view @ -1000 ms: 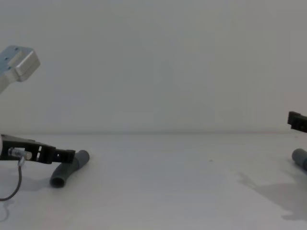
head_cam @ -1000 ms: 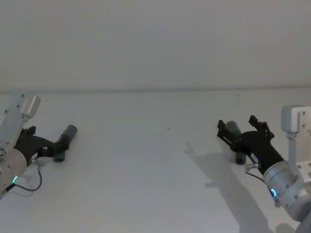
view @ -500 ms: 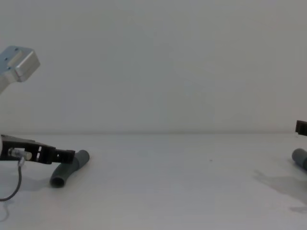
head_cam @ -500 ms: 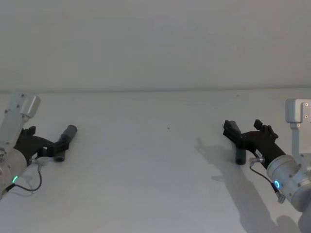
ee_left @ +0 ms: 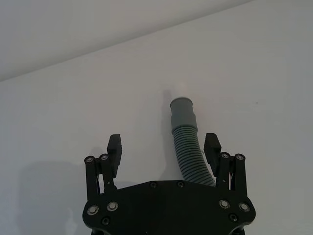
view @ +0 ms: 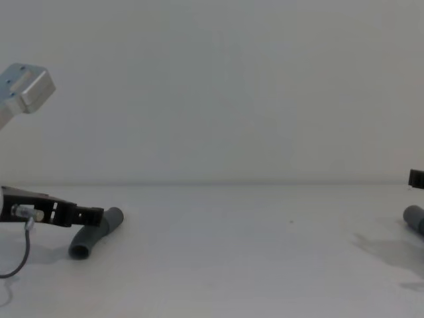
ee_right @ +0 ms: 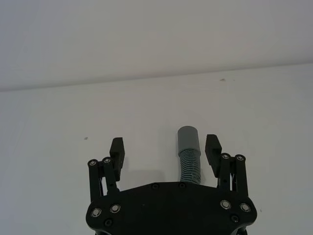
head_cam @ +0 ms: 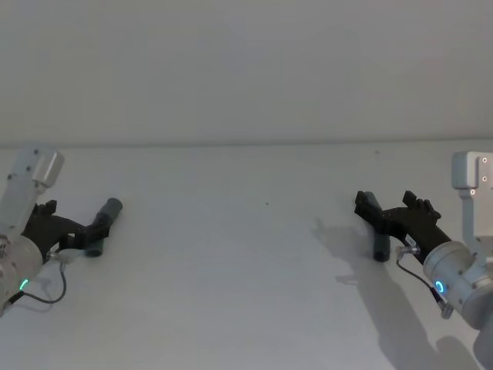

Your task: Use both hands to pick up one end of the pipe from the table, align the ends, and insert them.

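Two dark grey ribbed pipe pieces lie far apart on the white table point(head_cam: 246, 277). The left piece point(head_cam: 102, 223) point(view: 97, 232) lies between the open fingers of my left gripper point(head_cam: 91, 230) point(ee_left: 163, 146), close to one finger, with its smooth cuff end point(ee_left: 182, 112) pointing away. The right piece point(head_cam: 380, 250) point(view: 415, 217) lies under my right gripper point(head_cam: 387, 208) point(ee_right: 165, 147). That gripper is open too and straddles the piece, whose cuff end point(ee_right: 188, 137) sticks out past the fingertips. Neither piece is off the table.
A pale grey wall point(head_cam: 246, 69) rises behind the table's far edge. The wide stretch of table between the two arms is bare white surface. A thin cable point(view: 23, 255) hangs from the left wrist.
My right gripper has shifted a little to the right and lower over its pipe piece, then nearly stopped. The left arm and both pipe pieces have not moved.
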